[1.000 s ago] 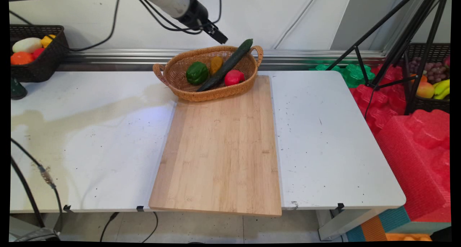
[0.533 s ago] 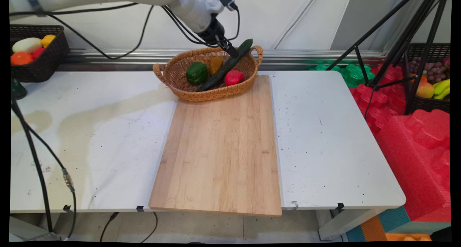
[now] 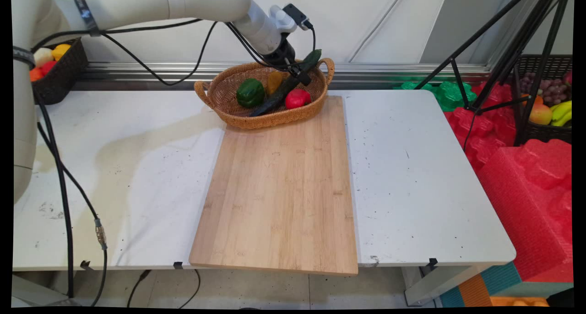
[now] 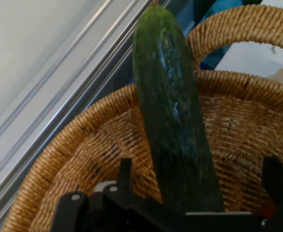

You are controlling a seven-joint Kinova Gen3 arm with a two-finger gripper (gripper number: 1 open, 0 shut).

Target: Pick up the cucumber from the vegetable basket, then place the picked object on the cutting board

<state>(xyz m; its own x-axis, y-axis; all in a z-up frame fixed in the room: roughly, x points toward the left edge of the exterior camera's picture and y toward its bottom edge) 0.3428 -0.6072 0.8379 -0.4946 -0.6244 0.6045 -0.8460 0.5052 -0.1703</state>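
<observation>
Your cucumber [image 3: 286,82] lies aslant in the basket [image 3: 229,104], its tip poking over the far rim by the handle. The pincer [image 3: 303,75] hangs right over it with fingers [image 4: 124,176] spread either side, not pinching. Beside it in the basket lie a green pepper [image 3: 250,92], a red fruit [image 3: 297,98] and a yellow piece [image 3: 274,81]. The basket sits on the far end of the board [image 3: 279,190], partly over the table.

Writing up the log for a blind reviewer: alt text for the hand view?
A long dark green cucumber runs up the middle of the picture, between the open black fingers of the hand. Under it lies a woven brown wicker basket, whose handle loops at upper right.
</observation>
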